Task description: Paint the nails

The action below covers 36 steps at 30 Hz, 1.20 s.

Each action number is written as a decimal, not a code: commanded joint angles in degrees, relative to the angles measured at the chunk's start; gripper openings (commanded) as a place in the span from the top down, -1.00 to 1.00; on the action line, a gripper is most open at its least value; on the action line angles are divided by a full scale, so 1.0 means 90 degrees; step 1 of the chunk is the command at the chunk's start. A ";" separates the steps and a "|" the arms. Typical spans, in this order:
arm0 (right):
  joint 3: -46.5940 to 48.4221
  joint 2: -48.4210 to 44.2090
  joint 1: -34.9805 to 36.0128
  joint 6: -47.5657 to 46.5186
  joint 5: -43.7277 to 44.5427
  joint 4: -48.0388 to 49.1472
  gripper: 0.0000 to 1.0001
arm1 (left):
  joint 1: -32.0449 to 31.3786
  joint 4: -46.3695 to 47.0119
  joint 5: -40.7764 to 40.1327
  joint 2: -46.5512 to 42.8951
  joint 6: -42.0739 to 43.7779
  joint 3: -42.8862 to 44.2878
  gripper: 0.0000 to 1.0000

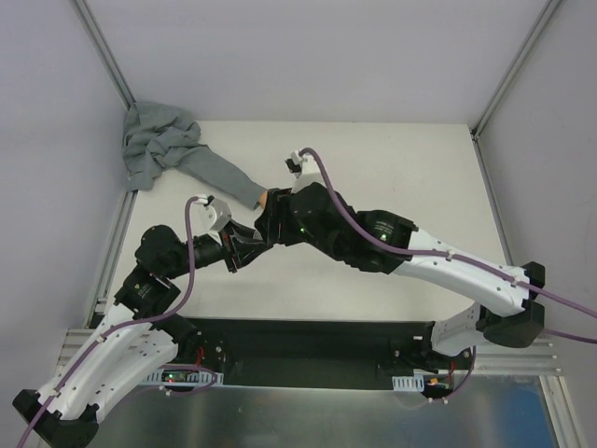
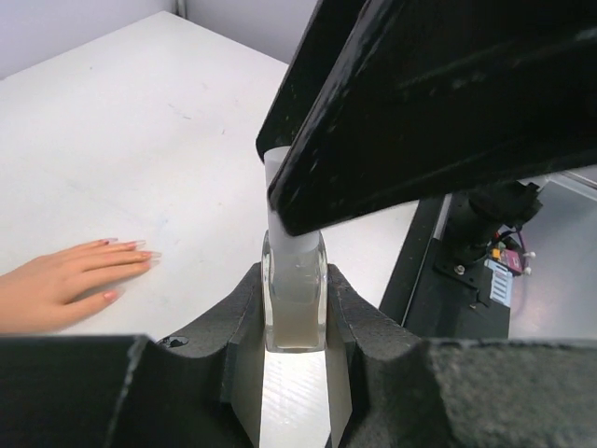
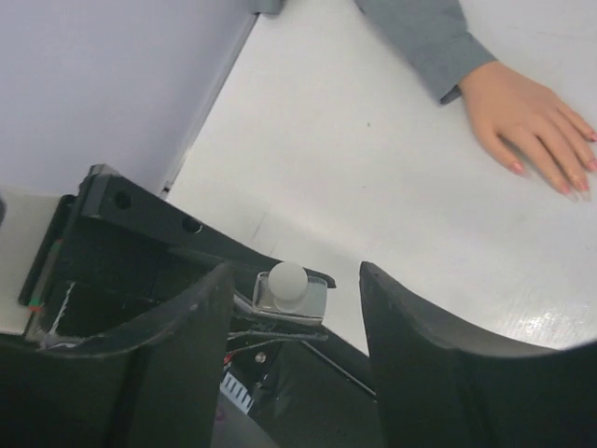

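Nails [image 3: 562, 187] on the peach-pink fake hand [image 3: 522, 112] show a faint pink tint. The hand lies palm down and flat on the white table [image 1: 392, 177], left of centre and toward the far side, fingers spread. Its grey sleeve [image 1: 219, 173] trails back to a bunched heap of the same fabric [image 1: 154, 140] in the far-left corner.

Near the hand, toward our side, we see the left gripper [image 2: 295, 322] clamped on a small clear-grey bottle [image 2: 295, 280], which it holds upright above the table. The right gripper [image 3: 297, 280] hovers over the bottle with its jaws spread. The round white cap [image 3: 287, 283] sits between them, with a gap on each side, so nothing is gripped there.

The tabletop is matte white with a few light scuffs and a soft sheen. Plain pale walls [image 1: 280, 56] close it in on three sides, joined by aluminium posts [image 1: 103, 47]. A black base plate [image 1: 308, 341] runs along the near edge, where both arms are bolted.
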 commanded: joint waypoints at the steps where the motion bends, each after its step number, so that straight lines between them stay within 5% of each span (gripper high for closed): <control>1: 0.0646 0.0442 0.0197 0.0206 0.1089 -0.0688 -0.01 | -0.0037 0.0121 -0.0389 -0.0016 0.0234 0.0186 1.00; 9: 0.0579 0.0579 0.0207 0.0059 0.0885 -0.0416 0.28 | -0.0037 0.0121 -0.0350 -0.0075 0.0030 0.0186 1.00; 14: -0.0316 0.0111 0.0091 -0.0360 0.0466 0.0431 0.69 | -0.0037 0.0131 -0.0165 -0.0143 -0.0253 0.0186 1.00; 15: -0.0504 -0.0131 0.0013 -0.0506 -0.0154 0.0647 0.99 | -0.0037 0.0121 -0.0068 -0.0143 -0.0302 0.0206 1.00; 17: -0.1010 -0.0406 -0.0356 -0.1460 -0.1519 0.1754 0.99 | -0.0037 0.0131 0.0429 -0.0114 -0.0487 0.0293 1.00; 18: -0.1990 -0.0958 -0.0446 -0.1996 -0.3548 0.2517 0.99 | -0.0037 0.0141 0.0673 -0.0095 -0.0576 0.0332 1.00; 19: -0.2734 -0.1254 -0.0563 -0.2446 -0.4584 0.3356 0.99 | -0.0037 0.0237 0.1381 -0.0027 -0.0654 0.0381 1.00; 20: -0.3293 -0.1518 -0.1009 -0.2228 -0.5309 0.4757 1.00 | -0.0037 0.0354 0.1717 0.0012 -0.0877 0.0382 1.00; 22: -0.3893 -0.1560 -0.1606 -0.1711 -0.6971 0.5373 1.00 | -0.0037 0.0656 0.2411 0.0149 -0.1161 0.0256 1.00; 26: -0.4118 -0.1618 -0.1843 -0.1406 -0.7816 0.5796 1.00 | -0.0037 0.1750 0.2951 0.0120 -0.1942 -0.0145 1.00; 30: -0.4158 -0.1862 -0.1941 -0.1435 -0.7313 0.5446 1.00 | -0.0037 0.1811 0.2727 0.0013 -0.1993 -0.0302 1.00; 32: -0.3827 -0.1959 -0.1931 -0.1474 -0.6639 0.4621 0.69 | -0.0037 0.1665 0.2552 -0.0036 -0.1789 -0.0292 1.00; 33: -0.3671 -0.1999 -0.1941 -0.1281 -0.5562 0.4238 0.21 | -0.0037 0.1384 0.2231 -0.0065 -0.1671 -0.0273 1.00; 36: -0.3105 -0.2038 -0.1756 -0.0870 -0.3564 0.2763 -0.21 | -0.0037 0.0796 0.1810 -0.0143 -0.0969 -0.0068 1.00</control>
